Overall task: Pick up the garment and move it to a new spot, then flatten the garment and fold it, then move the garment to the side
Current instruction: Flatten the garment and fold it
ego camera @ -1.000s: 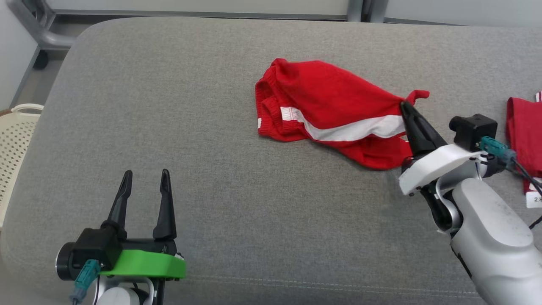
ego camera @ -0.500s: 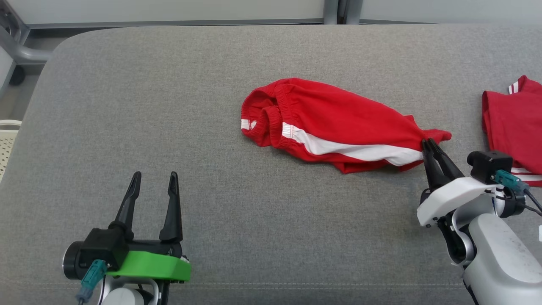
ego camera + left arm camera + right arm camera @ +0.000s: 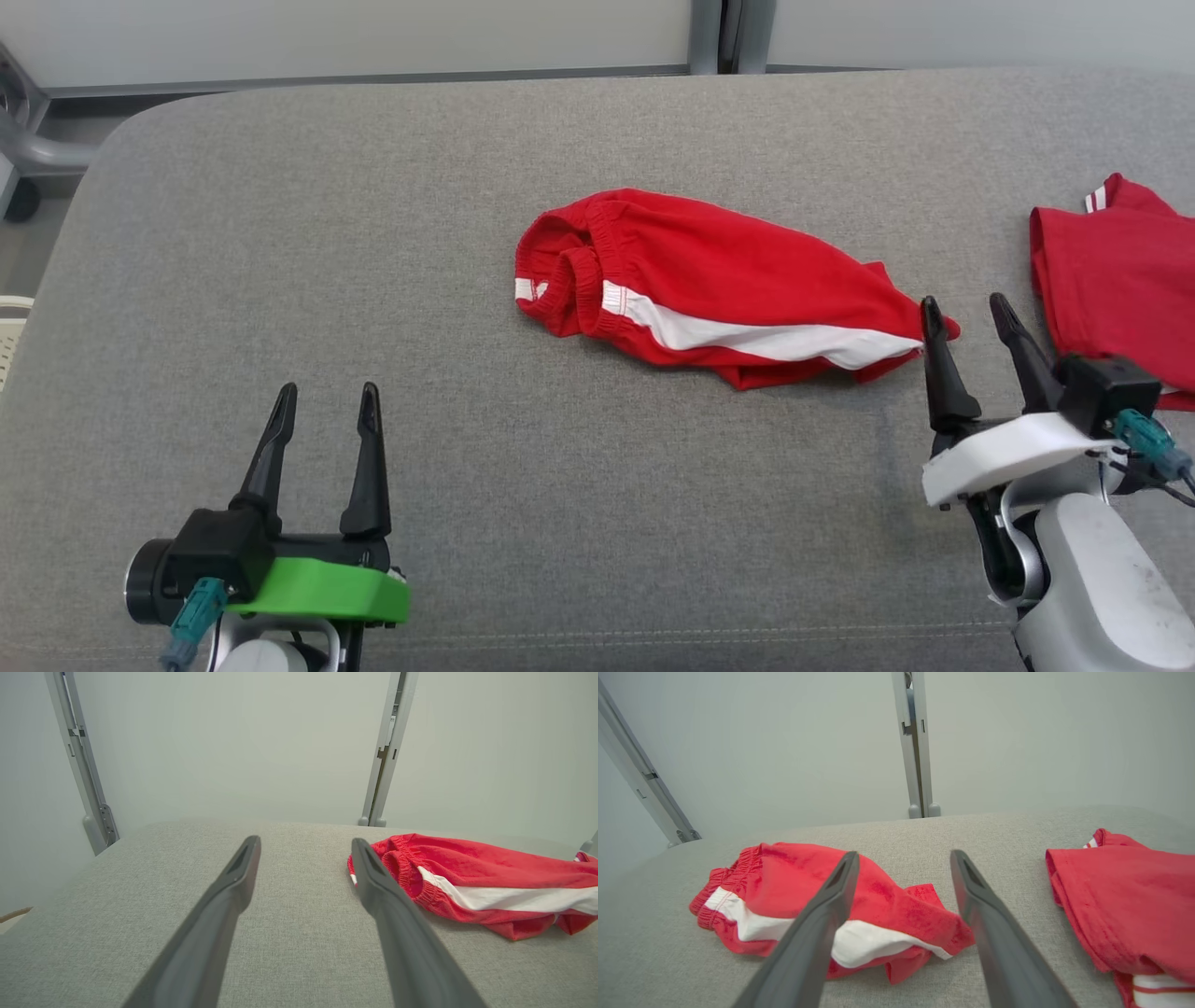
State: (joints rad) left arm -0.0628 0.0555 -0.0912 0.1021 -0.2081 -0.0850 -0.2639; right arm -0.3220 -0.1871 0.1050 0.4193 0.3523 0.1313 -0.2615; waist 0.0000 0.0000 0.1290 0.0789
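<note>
Garment (image 3: 709, 280) lies bunched mid-table (image 3: 560, 513), waistband toward the left edge, leg ends toward the right; not yet flat. Right tool (image 3: 964, 308): fingers spread, holding nothing, tips just beside the leg end. Left tool (image 3: 327, 397): also spread and empty, near the front edge, well apart from the cloth.

Judgement: flattening comes next. Best done with both arms: left takes the waistband, right takes a single hem layer, then pull apart, low. Keep clear of the second red garment (image 3: 1111, 271) by the right edge.
</note>
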